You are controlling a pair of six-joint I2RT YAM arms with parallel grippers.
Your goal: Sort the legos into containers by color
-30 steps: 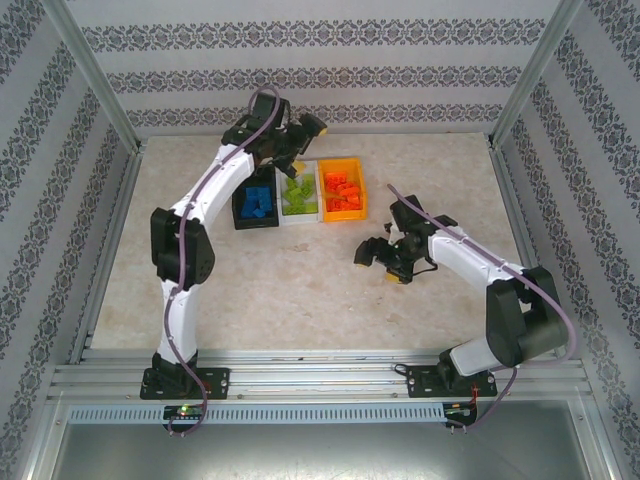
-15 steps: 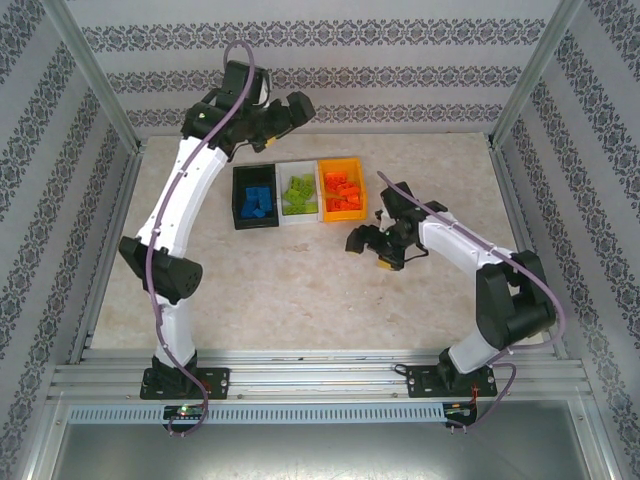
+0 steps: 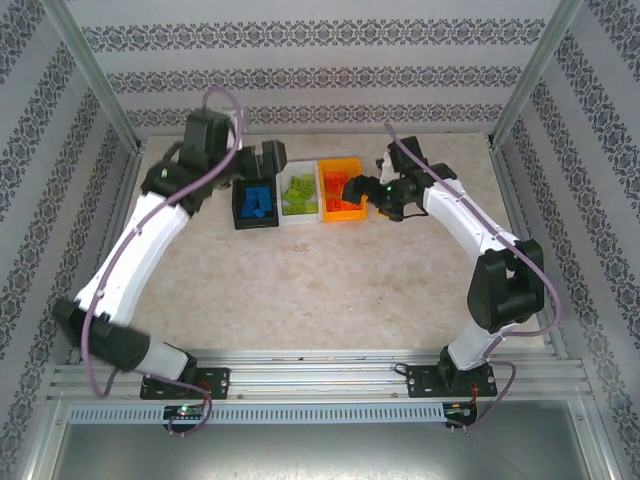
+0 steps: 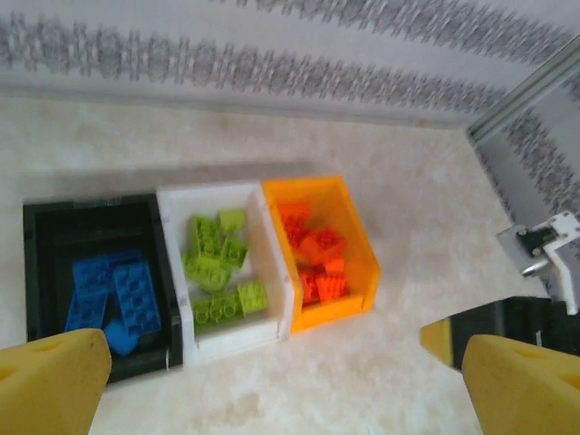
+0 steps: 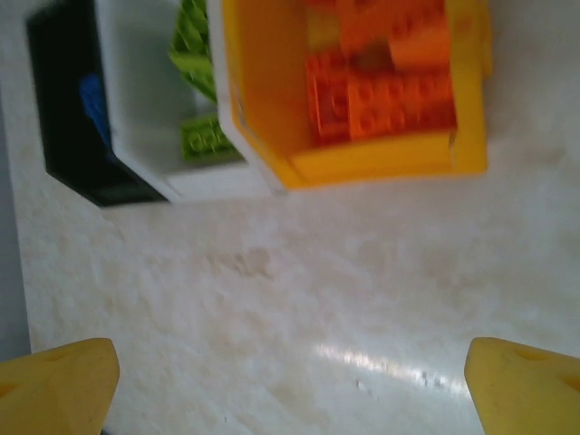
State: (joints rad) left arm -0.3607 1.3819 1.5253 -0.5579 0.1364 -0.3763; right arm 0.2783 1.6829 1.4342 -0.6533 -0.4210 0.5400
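Three containers stand side by side at the table's far middle: black bin [image 3: 255, 224], white bin [image 3: 298, 219], orange bin [image 3: 340, 216]. Blue legos [image 4: 113, 294] lie in the black bin [image 4: 36, 272], lime green legos [image 4: 217, 263] in the white bin [image 4: 172, 272], orange-red legos [image 4: 313, 254] in the orange bin [image 4: 358, 245]. My left gripper [image 4: 285, 390] hovers open and empty over bare table, by the black bin's far side [image 3: 268, 160]. My right gripper [image 5: 290, 381] is open and empty, close to the orange bin's [image 5: 263, 100] right side [image 3: 355, 190].
Patterned walls and aluminium posts [image 3: 95, 90] enclose the marble table [image 3: 300, 290]. The floor in front of the bins is bare. The right arm's white link [image 3: 465, 225] crosses the right side.
The left arm swung up and left, off the white bin. The right gripper travelled from mid-table up to the orange bin and opened wider.
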